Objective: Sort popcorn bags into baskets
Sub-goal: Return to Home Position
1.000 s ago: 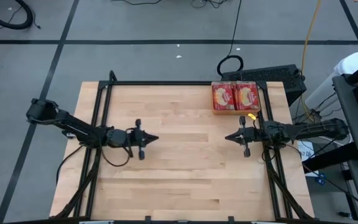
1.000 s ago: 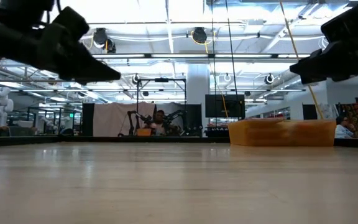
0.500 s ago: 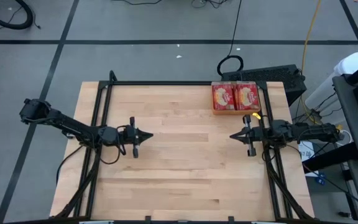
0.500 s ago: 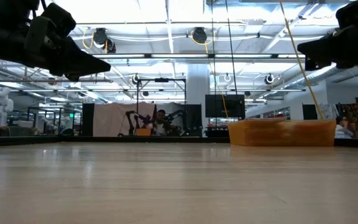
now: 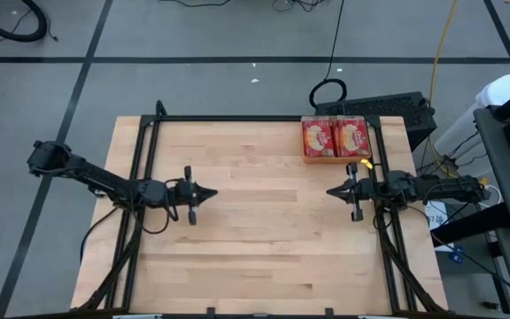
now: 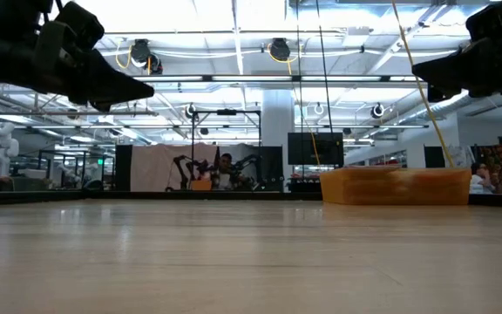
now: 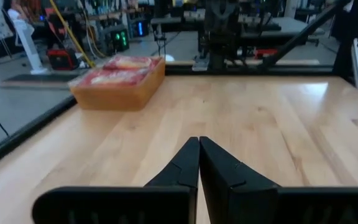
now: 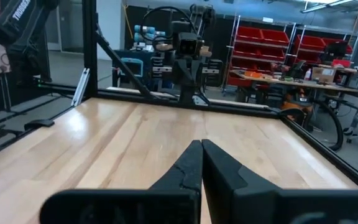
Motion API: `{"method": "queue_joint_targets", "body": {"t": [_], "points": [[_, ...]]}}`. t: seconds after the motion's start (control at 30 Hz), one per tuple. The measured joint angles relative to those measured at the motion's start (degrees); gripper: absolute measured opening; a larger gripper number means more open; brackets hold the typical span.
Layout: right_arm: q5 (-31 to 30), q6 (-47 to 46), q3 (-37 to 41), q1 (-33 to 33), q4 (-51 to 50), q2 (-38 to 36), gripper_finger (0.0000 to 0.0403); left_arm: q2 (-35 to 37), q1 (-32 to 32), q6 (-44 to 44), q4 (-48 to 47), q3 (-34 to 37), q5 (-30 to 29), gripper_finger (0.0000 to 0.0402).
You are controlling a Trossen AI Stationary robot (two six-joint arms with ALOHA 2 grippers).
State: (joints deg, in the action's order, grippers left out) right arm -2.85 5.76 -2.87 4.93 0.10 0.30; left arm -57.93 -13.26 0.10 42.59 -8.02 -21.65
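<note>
Two popcorn bags [image 5: 336,137] lie side by side, picture faces up, in the orange basket [image 5: 335,160]; whether more lie under them cannot be told. The right gripper [image 5: 329,192] hovers near the basket, its fingers pressed together on nothing. The left gripper [image 5: 214,192] hangs well apart from the basket, likewise closed and empty.

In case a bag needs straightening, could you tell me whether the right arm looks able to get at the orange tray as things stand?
Probably yes: the right claw, shut and empty, hangs over bare table close to the orange tray, with nothing between them.
</note>
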Motion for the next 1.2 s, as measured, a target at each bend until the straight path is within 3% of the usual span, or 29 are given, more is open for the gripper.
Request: {"method": "queue_joint_targets", "body": {"t": [0.27,0.57,1.2], "points": [[-0.35,-0.56,0.02,0.0,4.01,0.0,0.0,6.51,0.0,-0.6,7.0,6.86,0.59,0.0017],[-0.28,-0.57,0.02,0.0,4.63,-0.02,0.0,10.74,-0.07,2.18,4.13,7.48,4.44,0.0017],[-0.09,-0.56,0.02,0.0,4.82,-0.02,0.0,33.35,-0.07,6.25,-16.34,7.48,6.43,0.0017]]}}
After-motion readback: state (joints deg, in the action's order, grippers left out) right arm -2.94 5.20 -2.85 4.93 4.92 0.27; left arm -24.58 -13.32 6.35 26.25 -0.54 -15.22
